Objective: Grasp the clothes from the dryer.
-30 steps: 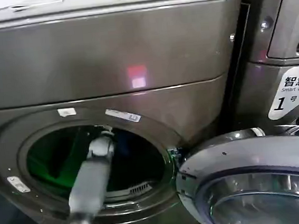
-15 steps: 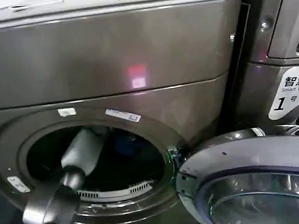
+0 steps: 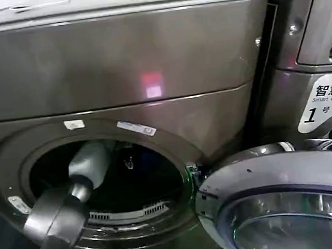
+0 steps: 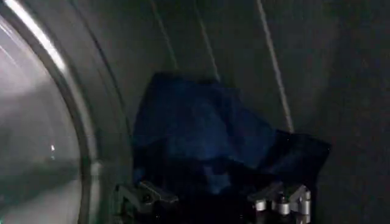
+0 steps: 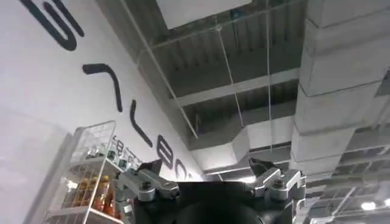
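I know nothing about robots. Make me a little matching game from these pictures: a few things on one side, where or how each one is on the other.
Things:
1. clothes
2. dryer door
3. left gripper
4. right gripper

Places or states:
A. swung open, beside the round opening
B. pointing up toward a ceiling, away from the dryer
C. a dark blue bundle lying inside the drum
D. open, inside the drum, right in front of the bundle

Pairs: 1-C, 2-A, 3-D, 4-B
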{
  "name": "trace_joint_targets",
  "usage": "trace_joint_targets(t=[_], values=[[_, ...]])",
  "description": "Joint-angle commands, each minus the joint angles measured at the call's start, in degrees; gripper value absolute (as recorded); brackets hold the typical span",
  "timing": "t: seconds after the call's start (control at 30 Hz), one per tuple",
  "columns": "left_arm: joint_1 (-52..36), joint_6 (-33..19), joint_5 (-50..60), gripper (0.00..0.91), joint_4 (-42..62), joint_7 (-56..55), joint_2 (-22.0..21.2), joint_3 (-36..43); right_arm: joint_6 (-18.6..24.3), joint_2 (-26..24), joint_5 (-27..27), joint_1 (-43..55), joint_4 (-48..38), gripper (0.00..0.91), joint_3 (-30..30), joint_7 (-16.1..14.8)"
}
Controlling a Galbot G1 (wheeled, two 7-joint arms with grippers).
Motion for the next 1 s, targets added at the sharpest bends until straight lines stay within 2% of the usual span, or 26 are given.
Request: trace_joint_targets(t=[0.03, 0.1, 0.13, 0.17, 0.2, 0.5, 0.7, 0.9, 1.0], values=[[0.5, 1.7, -2.4, 0.907, 1.0, -0.2, -0.5, 1.2, 0.1, -0.1, 0.0, 0.2, 0.1, 0.907, -0.1, 0.0], [1.0, 1.8, -3.3, 0.907, 1.0, 0.4, -0.7, 1.1, 0.2, 0.2, -0.1, 0.2, 0.0, 0.907, -0.2, -0.1], [1.3, 1.8, -4.0, 0.444, 1.0, 0.9, -0.8, 1.0, 0.2, 0.3, -0.1, 0.2, 0.0, 0.907, -0.2, -0.1], [1.4, 2.0, -4.5, 0.057, 0.9, 0.9, -0.8, 0.9, 0.3, 0.3, -0.1, 0.2, -0.1, 0.907, -0.2, -0.1], [1.5, 1.7, -4.8, 0.0, 0.8, 1.4, -0.8, 0.9, 0.3, 0.3, -0.1, 0.2, -0.1, 0.907, -0.2, -0.1], [1.1, -1.8, -9.8, 0.0, 0.8, 2.6, -0.2, -0.1, 0.4, 0.5, -0.4, 1.2, -0.1, 0.907, -1.4, -0.1], [2.1, -0.1, -17.4, 0.0, -2.0, -0.9, -0.7, -7.8, 0.5, 0.4, -0.7, 1.6, -0.1, 0.907, -1.6, -0.1], [7.3, 3.4, -26.7, 0.0, -12.0, -10.3, 0.6, -16.6, 0.4, 0.4, -0.9, 1.6, -0.1, 0.907, -1.6, 0.2], [10.4, 3.2, -31.2, 0.0, -16.0, -16.0, 1.2, -19.2, 0.2, 0.5, -1.3, 1.7, -0.1, 0.907, -1.7, 0.5]])
